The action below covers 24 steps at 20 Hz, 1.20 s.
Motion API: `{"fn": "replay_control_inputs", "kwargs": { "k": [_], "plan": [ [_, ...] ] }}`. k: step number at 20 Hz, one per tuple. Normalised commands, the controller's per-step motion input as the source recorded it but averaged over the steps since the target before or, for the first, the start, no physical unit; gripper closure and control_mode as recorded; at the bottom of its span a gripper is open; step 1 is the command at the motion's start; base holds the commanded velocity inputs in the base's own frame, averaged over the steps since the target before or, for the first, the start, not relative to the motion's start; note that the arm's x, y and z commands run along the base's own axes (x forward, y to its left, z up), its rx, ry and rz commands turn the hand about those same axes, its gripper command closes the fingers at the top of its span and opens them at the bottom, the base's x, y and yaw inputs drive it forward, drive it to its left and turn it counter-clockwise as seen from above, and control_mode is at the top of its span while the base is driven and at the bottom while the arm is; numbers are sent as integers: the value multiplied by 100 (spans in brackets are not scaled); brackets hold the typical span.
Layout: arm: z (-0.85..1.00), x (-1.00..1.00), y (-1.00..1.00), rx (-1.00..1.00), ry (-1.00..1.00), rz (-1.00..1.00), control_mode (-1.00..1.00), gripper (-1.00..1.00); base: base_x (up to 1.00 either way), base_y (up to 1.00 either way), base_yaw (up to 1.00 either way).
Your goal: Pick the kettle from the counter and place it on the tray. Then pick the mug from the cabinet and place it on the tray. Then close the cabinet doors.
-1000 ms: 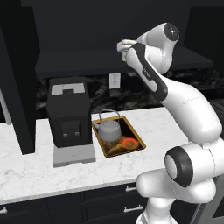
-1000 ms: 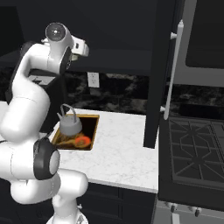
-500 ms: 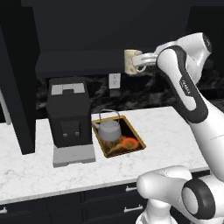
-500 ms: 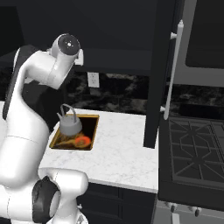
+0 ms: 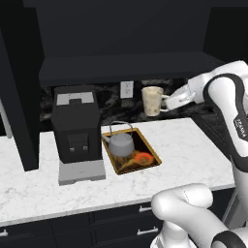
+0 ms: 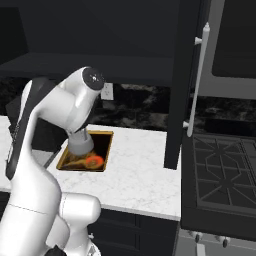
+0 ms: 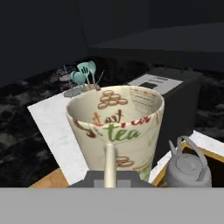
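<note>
Mug (image 5: pixel 152 100) upright in the air, mouth up, its handle pinched by the fingers (image 5: pixel 167 102)

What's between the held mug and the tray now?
Left base view: open air, then bare counter between mug and tray; kettle sits on the tray.

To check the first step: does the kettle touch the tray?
Touching. In the left base view the kettle sits inside the tray, with no gap beneath it.

Glossy white rounded arm segments, dark grey joints, small dark lettering
</note>
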Motion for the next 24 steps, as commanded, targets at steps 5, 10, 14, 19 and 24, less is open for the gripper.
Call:
{"fn": "replay_control_inputs", "kwargs": {
  "k": [5,10,14,19,24],
  "plan": [
    [-100,-71,6,-7,0,13,-100,100,0,0,0],
    [-100,-20,2,-2,5,10,-100,100,0,0,0],
    [-100,59,2,0,1,6,-100,100,0,0,0],
    [-97,99,12,0,2,0,-100,100,0,0,0],
    [-78,100,2,0,9,11,-100,100,0,0,0]
  ]
}}
